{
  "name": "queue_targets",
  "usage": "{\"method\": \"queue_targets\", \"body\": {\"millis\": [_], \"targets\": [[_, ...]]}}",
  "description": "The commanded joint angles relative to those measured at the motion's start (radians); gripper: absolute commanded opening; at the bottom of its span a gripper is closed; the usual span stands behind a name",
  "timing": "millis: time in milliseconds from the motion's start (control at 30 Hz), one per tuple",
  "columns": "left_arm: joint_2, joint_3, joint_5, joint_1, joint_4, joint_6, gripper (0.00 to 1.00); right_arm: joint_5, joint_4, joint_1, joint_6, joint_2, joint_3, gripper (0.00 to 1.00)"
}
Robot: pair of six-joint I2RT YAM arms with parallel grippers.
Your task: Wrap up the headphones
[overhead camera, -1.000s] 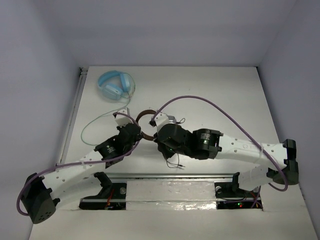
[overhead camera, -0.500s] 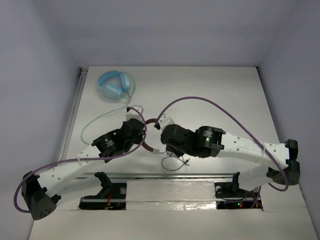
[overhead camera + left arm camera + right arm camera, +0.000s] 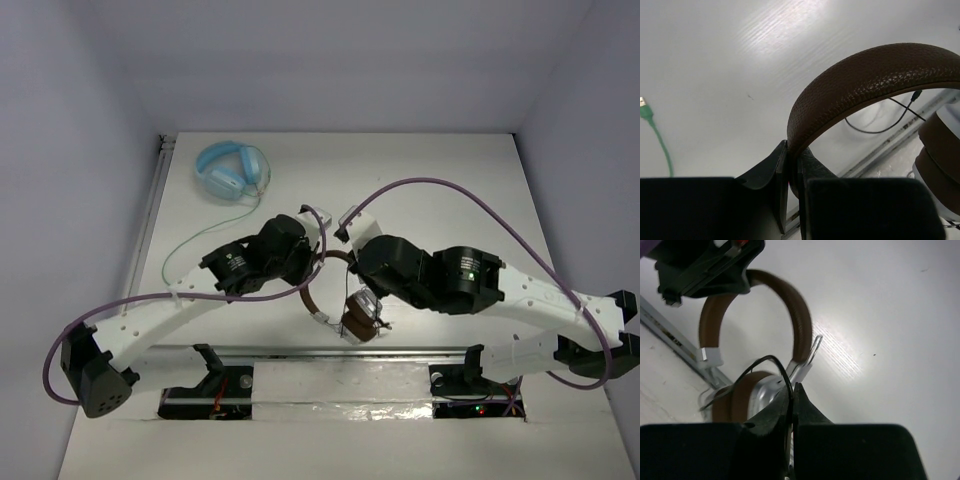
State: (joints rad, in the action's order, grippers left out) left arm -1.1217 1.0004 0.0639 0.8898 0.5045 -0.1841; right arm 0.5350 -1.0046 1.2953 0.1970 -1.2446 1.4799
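The left gripper (image 3: 792,167) has its jaws closed on the brown band of the headphones (image 3: 309,290), holding them steady near the front edge of the tabletop (image 3: 450,180). This is probably so the right gripper (image 3: 791,396), jaws pinched on the thin black cable (image 3: 765,360), can wind it around. The cable's free end is hidden, and both ear cups show, pressed together.

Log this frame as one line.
task: wrap headphones | left gripper: shut on headband | right gripper: shut on cable | blue headphones: far left, apart
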Motion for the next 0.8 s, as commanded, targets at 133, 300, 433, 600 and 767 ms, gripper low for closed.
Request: {"method": "queue_targets", "body": {"millis": [133, 300, 433, 600, 767], "targets": [[0.059, -0.012, -0.242, -0.063, -0.081, 0.068, 0.0, 0.236, 0.08, -0.005, -0.047, 0.026, -0.009, 0.0], [0.12, -0.058, -0.398, -0.153, -0.15, 0.06, 0.0, 0.4, 0.158, -0.014, 0.001, 0.096, -0.075, 0.0], [0.183, -0.083, -0.508, -0.227, -0.201, 0.038, 0.0, 0.47, 0.24, -0.024, 0.036, 0.16, -0.154, 0.0], [0.244, -0.075, -0.627, -0.27, -0.257, 0.003, 0.0, 0.395, 0.407, -0.083, 0.039, 0.234, -0.243, 0.0], [0.247, -0.069, -0.727, -0.27, -0.285, -0.025, 0.0, 0.235, 0.495, -0.137, 0.016, 0.252, -0.309, 0.07]]}}
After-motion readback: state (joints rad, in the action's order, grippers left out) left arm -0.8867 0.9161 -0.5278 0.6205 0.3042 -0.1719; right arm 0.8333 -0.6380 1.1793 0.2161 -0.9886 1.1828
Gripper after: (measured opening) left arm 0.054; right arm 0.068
